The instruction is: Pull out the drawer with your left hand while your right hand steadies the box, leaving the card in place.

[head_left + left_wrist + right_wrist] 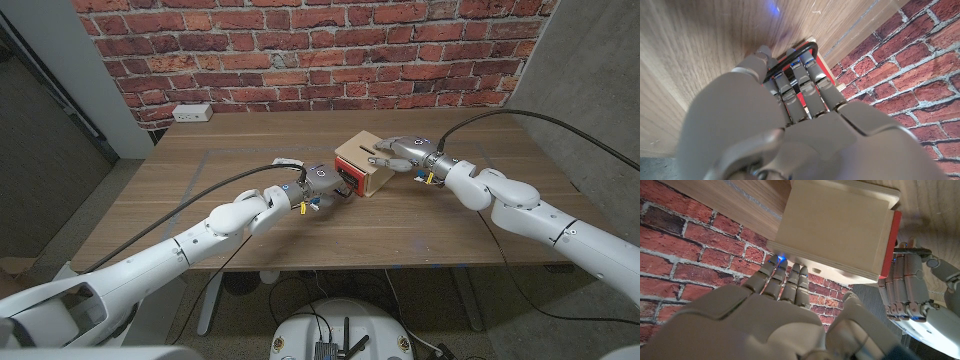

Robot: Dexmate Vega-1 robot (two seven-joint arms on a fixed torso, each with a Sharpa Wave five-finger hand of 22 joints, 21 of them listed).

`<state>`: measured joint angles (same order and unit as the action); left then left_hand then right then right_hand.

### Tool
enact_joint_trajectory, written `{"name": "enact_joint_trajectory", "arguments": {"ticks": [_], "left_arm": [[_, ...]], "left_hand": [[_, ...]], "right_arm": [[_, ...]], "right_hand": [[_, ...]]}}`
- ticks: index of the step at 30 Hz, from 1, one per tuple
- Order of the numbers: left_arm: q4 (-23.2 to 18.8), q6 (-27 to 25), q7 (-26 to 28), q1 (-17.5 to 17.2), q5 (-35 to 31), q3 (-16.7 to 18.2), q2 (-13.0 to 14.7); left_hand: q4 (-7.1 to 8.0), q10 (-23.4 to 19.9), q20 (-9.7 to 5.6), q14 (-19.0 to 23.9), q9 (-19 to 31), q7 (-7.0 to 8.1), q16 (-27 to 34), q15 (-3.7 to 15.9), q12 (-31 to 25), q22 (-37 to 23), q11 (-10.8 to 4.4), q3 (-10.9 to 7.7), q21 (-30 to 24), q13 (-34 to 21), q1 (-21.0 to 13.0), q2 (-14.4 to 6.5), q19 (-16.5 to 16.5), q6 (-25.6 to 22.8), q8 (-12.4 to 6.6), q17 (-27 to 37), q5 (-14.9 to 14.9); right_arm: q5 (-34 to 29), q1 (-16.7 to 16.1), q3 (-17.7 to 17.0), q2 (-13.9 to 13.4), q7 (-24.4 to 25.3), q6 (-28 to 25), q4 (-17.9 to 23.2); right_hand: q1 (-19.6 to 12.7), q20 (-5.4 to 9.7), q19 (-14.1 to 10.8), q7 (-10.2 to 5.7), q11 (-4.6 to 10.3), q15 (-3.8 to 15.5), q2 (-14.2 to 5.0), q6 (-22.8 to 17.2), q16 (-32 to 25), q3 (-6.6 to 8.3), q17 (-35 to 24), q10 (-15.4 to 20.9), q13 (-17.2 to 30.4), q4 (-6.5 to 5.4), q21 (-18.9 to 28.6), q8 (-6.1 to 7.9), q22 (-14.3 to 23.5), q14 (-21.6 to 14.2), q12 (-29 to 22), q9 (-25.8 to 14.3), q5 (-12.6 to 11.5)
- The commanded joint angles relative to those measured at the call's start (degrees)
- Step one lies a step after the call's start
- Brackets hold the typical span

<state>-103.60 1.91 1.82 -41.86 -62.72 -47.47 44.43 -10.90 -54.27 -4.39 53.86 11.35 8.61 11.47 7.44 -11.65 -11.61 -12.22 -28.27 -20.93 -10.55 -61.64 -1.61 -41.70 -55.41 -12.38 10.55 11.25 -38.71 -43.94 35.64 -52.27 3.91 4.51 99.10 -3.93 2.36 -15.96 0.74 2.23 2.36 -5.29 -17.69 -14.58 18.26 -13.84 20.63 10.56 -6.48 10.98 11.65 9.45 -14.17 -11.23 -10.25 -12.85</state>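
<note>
Hooking its fingers over the black handle (802,50) of the red drawer (350,181), the left hand (318,184) sat just left of the box (366,163) at frame centre, while the right hand (403,152) was at its right side.

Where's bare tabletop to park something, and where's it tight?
Bare wood: the near strip of the table below both forearms, and the far-left stretch toward the wall outlet. Crowded at center: the left hand is at the red drawer, and the right hand is on the wooden box.
</note>
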Motion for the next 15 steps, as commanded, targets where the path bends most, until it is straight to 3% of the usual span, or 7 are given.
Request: {"name": "enact_joint_trajectory", "arguments": {"ticks": [1, 15], "left_arm": [[-0.3, -0.9, 2.1, -1.1, -0.5, 0.3, 0.1], [-1.1, -1.6, 2.0, -1.8, -0.4, 0.6, 0.3]], "left_hand": [[0.39, -2.0, -7.66, 1.8, 0.3, -0.15, 1.0, 6.49, -0.3, -0.4, -0.03, 0.56, -1.0, -0.3, -2.0, -0.7, -0.7, -2.0, -0.27, 0.4, -0.1], [0.63, -3.9, -7.63, 3.9, 0.4, -0.08, 1.6, 6.51, -0.5, -0.6, 0.09, 1.83, -2.2, -0.5, -2.7, -1.6, -1.9, -2.9, -0.29, 0.6, -0.2]], "right_arm": [[0.1, -0.4, -0.3, -0.2, 0.3, -0.3, 0.6], [-0.1, -0.5, -0.3, -0.2, -0.1, -0.6, 1.1]], "right_hand": [[0.5, 1.79, -0.6, -0.03, -0.40, 1.75, -2.06, -0.3, 0.3, 0.47, 0.1, 0.1, 0.3, 0.03, 0.0, -0.08, 0.2, -0.3, -0.1, -0.2, 0.1], [0.6, 1.77, -0.7, -0.02, -0.50, 1.70, -2.01, -0.3, 0.5, 0.66, 0.1, 0.1, 0.3, 0.06, 0.0, -0.11, 0.2, -0.2, 0.0, -0.2, 0.1]]}}
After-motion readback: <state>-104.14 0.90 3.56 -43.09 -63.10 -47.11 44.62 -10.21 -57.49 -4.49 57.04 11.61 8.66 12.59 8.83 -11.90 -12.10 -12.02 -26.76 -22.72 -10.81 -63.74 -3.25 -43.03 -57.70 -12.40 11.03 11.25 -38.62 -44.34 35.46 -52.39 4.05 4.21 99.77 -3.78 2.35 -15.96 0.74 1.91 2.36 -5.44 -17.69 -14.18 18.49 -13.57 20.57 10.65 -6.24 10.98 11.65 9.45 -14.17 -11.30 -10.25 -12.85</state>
